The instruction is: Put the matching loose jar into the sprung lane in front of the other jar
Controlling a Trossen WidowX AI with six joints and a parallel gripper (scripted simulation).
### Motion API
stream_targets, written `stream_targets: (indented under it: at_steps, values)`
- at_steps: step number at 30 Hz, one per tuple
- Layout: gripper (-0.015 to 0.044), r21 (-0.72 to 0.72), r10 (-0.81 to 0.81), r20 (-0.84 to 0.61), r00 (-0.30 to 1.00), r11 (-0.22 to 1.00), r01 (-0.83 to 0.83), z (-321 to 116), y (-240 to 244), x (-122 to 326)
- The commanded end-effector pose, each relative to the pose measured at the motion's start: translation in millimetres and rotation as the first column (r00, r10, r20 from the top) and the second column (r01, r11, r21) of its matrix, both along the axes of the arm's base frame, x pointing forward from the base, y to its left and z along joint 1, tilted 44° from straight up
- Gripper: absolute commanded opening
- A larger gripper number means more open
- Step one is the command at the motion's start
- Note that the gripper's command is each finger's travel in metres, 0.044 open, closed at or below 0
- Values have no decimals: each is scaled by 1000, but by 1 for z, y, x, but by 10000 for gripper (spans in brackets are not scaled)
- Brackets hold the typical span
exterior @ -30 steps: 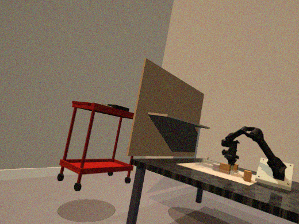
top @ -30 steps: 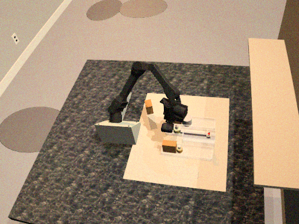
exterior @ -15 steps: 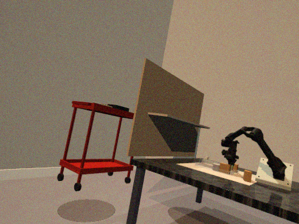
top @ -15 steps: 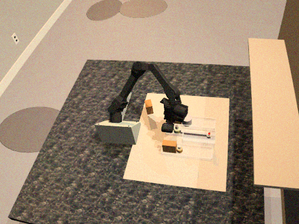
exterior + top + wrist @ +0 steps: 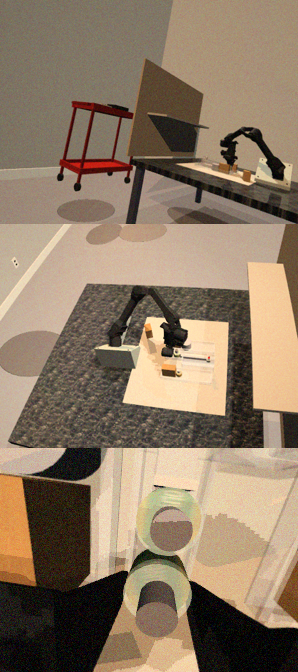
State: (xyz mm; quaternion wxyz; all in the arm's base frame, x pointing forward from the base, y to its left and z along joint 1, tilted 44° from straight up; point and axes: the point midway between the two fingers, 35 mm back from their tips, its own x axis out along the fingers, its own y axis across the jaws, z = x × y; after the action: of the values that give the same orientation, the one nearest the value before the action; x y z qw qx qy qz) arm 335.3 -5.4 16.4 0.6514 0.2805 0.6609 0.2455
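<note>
No text, label, brand, number or sign can be read in any of the views; the surfaces show plain colour or pattern, and anything finer is too small or too grainy to make out

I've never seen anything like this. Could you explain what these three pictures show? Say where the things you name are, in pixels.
The machine is a single jointed black arm [image 5: 160, 301] [image 5: 265, 147] with a pinching hand at its tip, called the end effector [image 5: 167, 351] [image 5: 230, 164] [image 5: 157, 582].

The top picture looks down from above. The exterior one looks from the side of the dark table [image 5: 86, 396] [image 5: 183, 179], with a red cart [image 5: 88, 129] behind. The wrist one looks along the two black fingers.

On the table lies a pale sheet [image 5: 177, 396] [image 5: 242, 181] bearing a clear tray-like rack with narrow lanes, plus some orange blocks.

The fingers hold a greenish jar with a dark cap [image 5: 156, 619]. Just beyond it is a similar jar [image 5: 171, 535], probably the one already waiting in the lane.
</note>
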Motion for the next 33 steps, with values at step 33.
stream_targets:
  at_steps: [33]
  values:
    - [0, 6, -7, 21, 1000, 1000, 6, -8, 8, 3]
